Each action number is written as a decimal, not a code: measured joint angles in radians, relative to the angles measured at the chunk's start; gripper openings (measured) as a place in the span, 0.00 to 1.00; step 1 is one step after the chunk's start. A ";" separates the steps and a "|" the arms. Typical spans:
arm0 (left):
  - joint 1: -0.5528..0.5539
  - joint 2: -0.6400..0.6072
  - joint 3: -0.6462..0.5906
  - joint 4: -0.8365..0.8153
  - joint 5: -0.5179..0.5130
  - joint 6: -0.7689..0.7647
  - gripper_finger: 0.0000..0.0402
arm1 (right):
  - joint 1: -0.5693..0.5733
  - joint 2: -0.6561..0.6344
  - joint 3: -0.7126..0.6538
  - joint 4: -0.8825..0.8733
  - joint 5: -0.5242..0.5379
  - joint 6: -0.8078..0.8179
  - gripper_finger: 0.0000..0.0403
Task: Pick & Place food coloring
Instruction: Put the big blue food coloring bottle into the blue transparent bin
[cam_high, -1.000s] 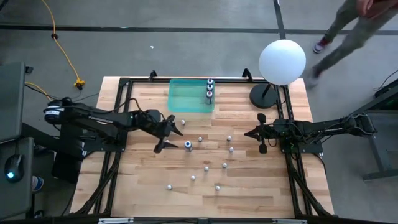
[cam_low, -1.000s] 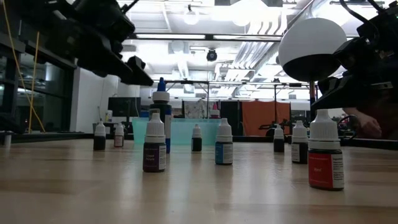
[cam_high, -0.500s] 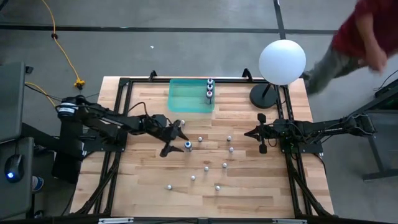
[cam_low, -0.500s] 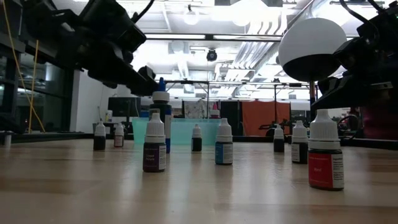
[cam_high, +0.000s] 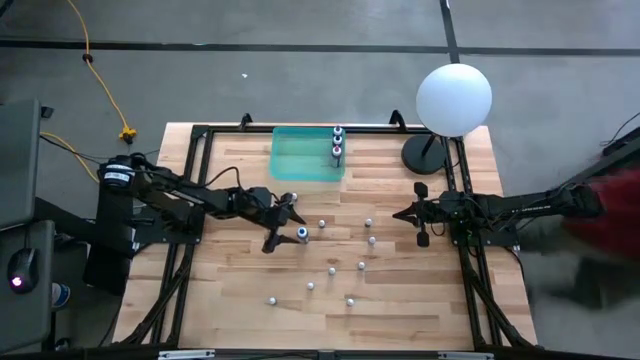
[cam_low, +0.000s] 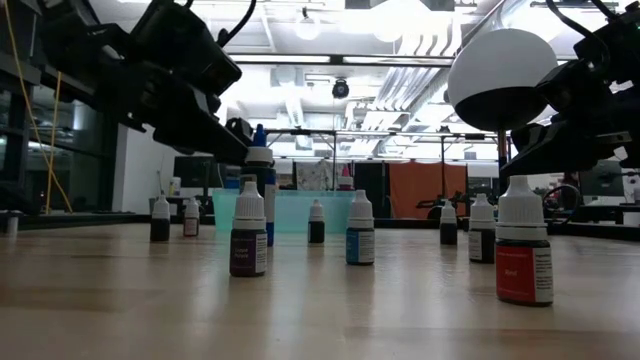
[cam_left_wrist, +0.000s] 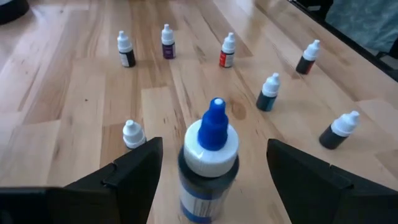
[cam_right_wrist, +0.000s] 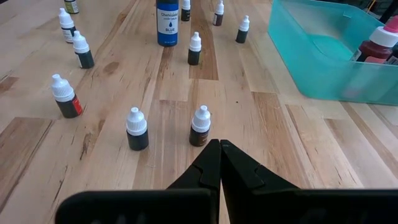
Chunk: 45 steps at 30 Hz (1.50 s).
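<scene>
Left tool (cam_high: 284, 226): you had it spread wide, released, one finger (cam_left_wrist: 118, 180) on each side of the big blue-tipped bottle (cam_left_wrist: 208, 163), not touching it as far as the left wrist view showed.
Blue-tipped bottle: stood upright on the bench (cam_high: 230, 300), about mid-bench, just below the teal bin (cam_high: 300, 160) in the high view; white collar, blue nozzle, dark body with a blue label.
Right tool (cam_right_wrist: 219, 163): you kept it clenched, tips pressed together, gripping nothing; it hung over the right side of the bench near the lamp base (cam_high: 425, 155).
Food coloring (cam_high: 332, 270): small bottles were scattered upright over the middle of the bench, well apart from one another.
Already in bin: a few bottles (cam_high: 337, 145) stood at the bin's right end.
In the way, left side: one small white-capped bottle (cam_left_wrist: 132, 134) stood just beside the left tool's finger; a teal-bodied one (cam_left_wrist: 268, 93) and a dark one (cam_left_wrist: 337, 130) stood near the other finger.
In the way, right side: two dark small bottles (cam_right_wrist: 200, 126) stood just ahead of the right tool's tips; a red-labelled one (cam_right_wrist: 64, 96) was off to the side.
Other: white globe lamp (cam_high: 454, 98) at the bench's far right corner; blurred red shape of a person (cam_high: 605, 225) at the right edge beyond the bench.
</scene>
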 joint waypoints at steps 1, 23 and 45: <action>0.000 0.000 0.000 0.003 -0.001 0.000 0.70 | 0.000 0.000 0.000 0.000 0.000 0.000 0.00; 0.000 0.049 0.007 0.065 -0.009 -0.053 0.53 | 0.000 0.000 0.000 0.000 0.000 0.000 0.00; 0.000 0.054 0.032 0.015 -0.016 -0.061 0.53 | 0.000 0.000 0.000 0.000 0.000 0.000 0.00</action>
